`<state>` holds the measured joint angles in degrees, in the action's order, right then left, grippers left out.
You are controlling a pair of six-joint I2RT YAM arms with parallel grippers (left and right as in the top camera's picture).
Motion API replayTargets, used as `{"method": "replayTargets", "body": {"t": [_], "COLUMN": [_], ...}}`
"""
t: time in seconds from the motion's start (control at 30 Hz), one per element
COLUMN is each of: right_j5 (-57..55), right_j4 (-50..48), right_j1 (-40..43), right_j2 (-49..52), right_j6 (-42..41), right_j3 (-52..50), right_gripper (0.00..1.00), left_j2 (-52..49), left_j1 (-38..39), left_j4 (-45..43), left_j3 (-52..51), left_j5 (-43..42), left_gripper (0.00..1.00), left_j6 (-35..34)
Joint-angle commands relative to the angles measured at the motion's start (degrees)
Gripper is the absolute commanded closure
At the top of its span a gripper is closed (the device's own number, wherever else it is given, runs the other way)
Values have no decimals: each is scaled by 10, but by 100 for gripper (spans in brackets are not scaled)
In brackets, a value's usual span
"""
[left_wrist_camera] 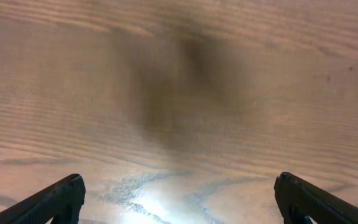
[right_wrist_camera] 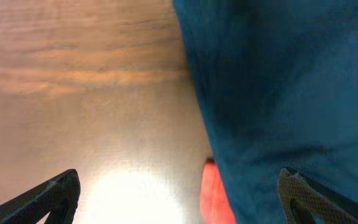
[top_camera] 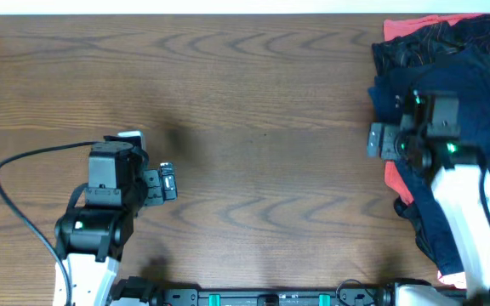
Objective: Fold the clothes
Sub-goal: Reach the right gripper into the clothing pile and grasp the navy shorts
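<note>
A pile of clothes lies at the table's right edge: dark navy blue shorts (top_camera: 449,85), a black patterned piece (top_camera: 466,38) at the back, and a coral-red one (top_camera: 395,180) showing underneath and at the back (top_camera: 407,27). My right gripper (top_camera: 379,141) hovers open over the pile's left edge; in the right wrist view its fingers (right_wrist_camera: 179,193) straddle the navy cloth (right_wrist_camera: 278,81) and a red corner (right_wrist_camera: 213,199). My left gripper (top_camera: 168,181) is open and empty over bare wood at the left (left_wrist_camera: 179,196).
The brown wooden table (top_camera: 253,127) stretches between the two arms. A black cable (top_camera: 11,195) loops left of the left arm. The arm bases stand at the front edge.
</note>
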<state>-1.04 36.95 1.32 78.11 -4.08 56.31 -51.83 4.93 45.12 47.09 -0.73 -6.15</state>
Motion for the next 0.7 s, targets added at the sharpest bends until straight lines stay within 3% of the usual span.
{"method": "replayTargets", "body": {"t": [0.0, 0.07, 0.2, 0.3, 0.53, 0.67], "right_j5": [-58, -112, -127, -147, -152, -153], "right_j4": [-34, -56, -89, -98, -111, -113], "right_j1": [9, 15, 25, 32, 35, 36], "right_j2": [66, 99, 163, 202, 251, 251], "right_j6": [1, -14, -25, -28, -40, -40], "right_j3": [21, 21, 21, 21, 21, 22], "right_gripper": [7, 23, 27, 41, 46, 73], "left_j2": [-13, -16, -16, -16, -16, -16], "left_j1": [-3, -3, -3, -3, -3, -3], "left_j4": [2, 2, 2, 0, -2, -7], "left_j3": [13, 12, 12, 12, 12, 12], "left_j5": [-2, -2, -2, -2, -2, -2], "left_gripper": [2, 2, 2, 2, 2, 2], "left_j6": [-3, -3, -3, -3, -3, -3]}}
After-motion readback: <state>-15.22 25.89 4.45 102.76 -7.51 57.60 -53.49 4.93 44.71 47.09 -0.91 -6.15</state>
